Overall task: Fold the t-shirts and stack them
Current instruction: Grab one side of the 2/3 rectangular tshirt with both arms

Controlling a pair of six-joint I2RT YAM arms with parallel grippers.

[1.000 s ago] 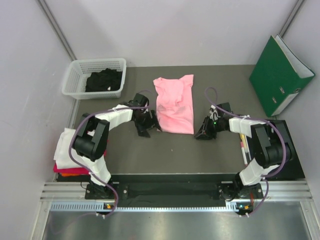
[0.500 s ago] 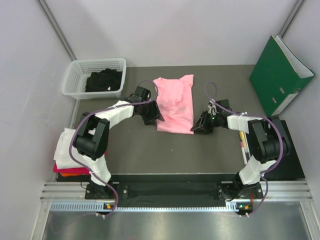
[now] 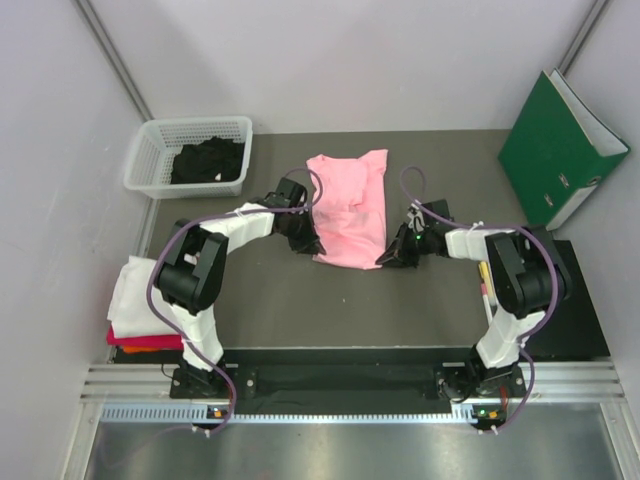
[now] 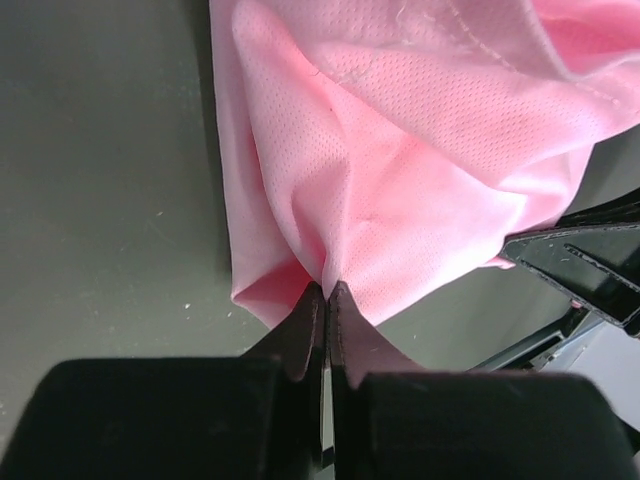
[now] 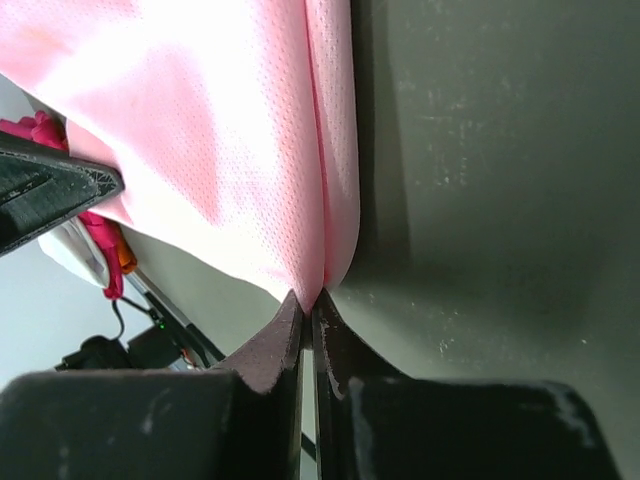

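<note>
The pink t-shirt (image 3: 350, 205) was spread on the table (image 3: 300, 300) just right of the basket (image 3: 145, 160). Its two corners forward of the basket were pinched tight by the left gripper (image 4: 327, 293) and the right gripper (image 5: 308, 300), presumably so that this end could be lifted evenly and folded over.

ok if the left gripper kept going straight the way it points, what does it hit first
The pink t-shirt: the left gripper is shut on its edge, so it would plough into that cloth. The right gripper probably lies off that line.
</note>
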